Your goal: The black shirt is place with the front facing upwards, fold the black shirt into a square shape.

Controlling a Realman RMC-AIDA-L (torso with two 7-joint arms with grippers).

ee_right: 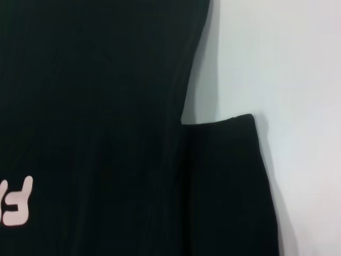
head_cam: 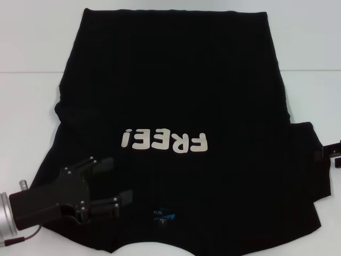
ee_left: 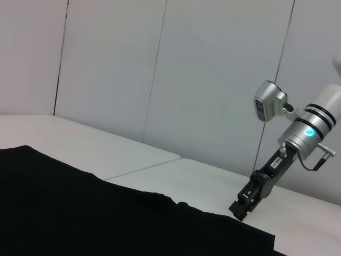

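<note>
The black shirt (head_cam: 176, 80) lies spread flat on the white table (head_cam: 26, 122), front up, collar toward me. Its off-white "FREE!" lettering (head_cam: 164, 141) reads upside down, and a small blue neck tag (head_cam: 163, 216) shows at the collar. My left gripper (head_cam: 117, 180) hovers open over the shirt's near left shoulder, nothing between its fingers. My right gripper (head_cam: 333, 152) shows only as a sliver at the right edge beside the short sleeve (head_cam: 303, 144). The left wrist view shows that right gripper (ee_left: 241, 209) pointing down at the shirt's (ee_left: 80, 213) edge. The right wrist view looks down on the sleeve (ee_right: 224, 181).
A seam (head_cam: 32, 72) runs across the white table behind the shirt's middle. Bare tabletop lies to the left, right and beyond the hem. Pale wall panels (ee_left: 160, 69) stand behind the table.
</note>
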